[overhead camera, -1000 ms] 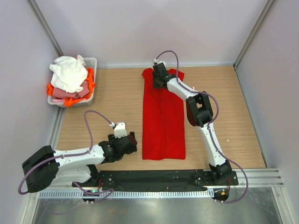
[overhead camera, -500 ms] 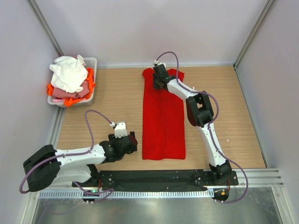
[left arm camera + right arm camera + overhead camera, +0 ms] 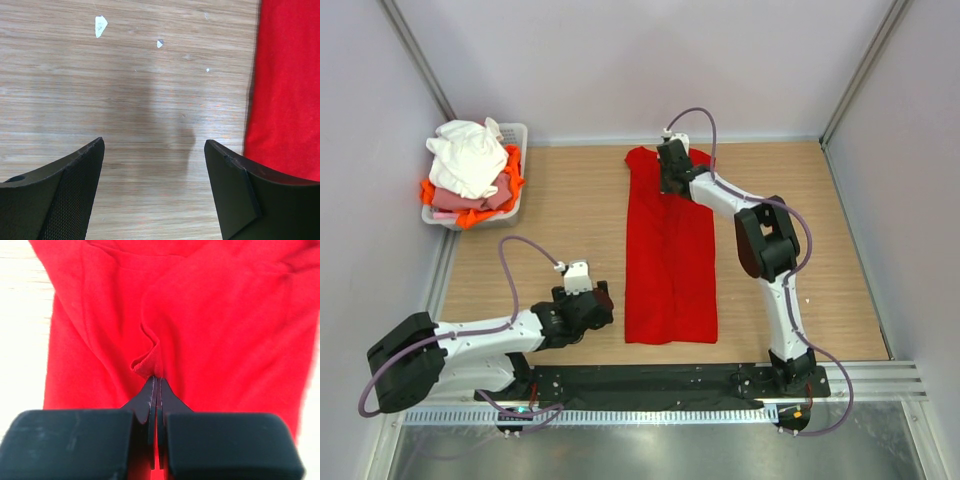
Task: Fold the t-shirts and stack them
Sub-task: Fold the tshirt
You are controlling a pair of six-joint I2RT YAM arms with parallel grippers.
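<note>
A bright red t-shirt (image 3: 669,255) lies folded into a long strip down the middle of the table; its left edge shows in the left wrist view (image 3: 290,85). My right gripper (image 3: 672,170) is at the strip's far end, shut on a pinched ridge of the red cloth (image 3: 150,362). My left gripper (image 3: 600,305) rests low over bare wood just left of the strip's near end, jaws open and nothing between its fingers (image 3: 80,190). White, pink and orange t-shirts (image 3: 470,165) are heaped in the basket.
A white slotted basket (image 3: 515,135) stands at the table's far left corner. Light walls close in the table on three sides. A black rail (image 3: 660,380) runs along the near edge by the arm bases. Small white specks (image 3: 100,25) lie on the wood.
My right gripper has closed on the red cloth at the far end and shifted slightly right, its elbow swinging right. The left arm has barely moved.
</note>
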